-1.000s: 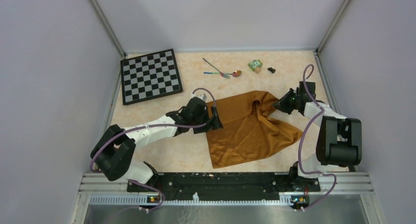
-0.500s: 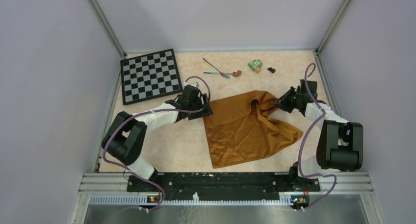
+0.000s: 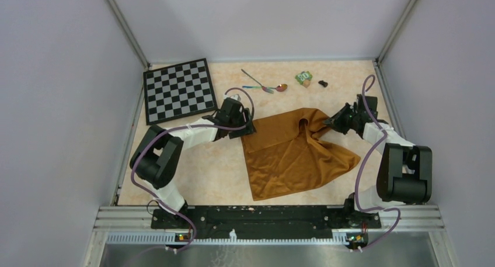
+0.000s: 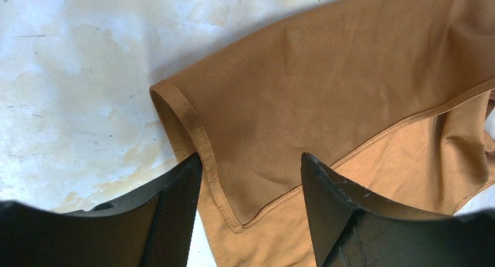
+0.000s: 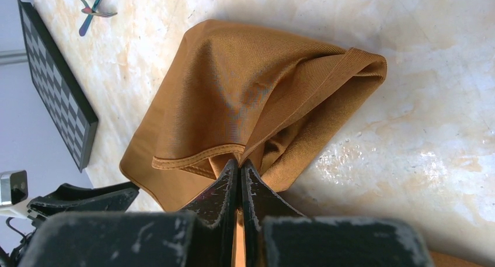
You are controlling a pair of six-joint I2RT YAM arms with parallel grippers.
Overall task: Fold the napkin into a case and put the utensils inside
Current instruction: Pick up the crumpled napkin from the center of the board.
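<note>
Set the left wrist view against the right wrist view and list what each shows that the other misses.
Only the left wrist view: a hemmed corner of the napkin lying between the spread fingers of the left gripper, not yet pinched. Only the right wrist view: the right gripper shut on a bunched fold of the cloth, the chessboard along the left edge, and the utensils at the top left. Both: the orange-brown napkin and the marbled table.
</note>
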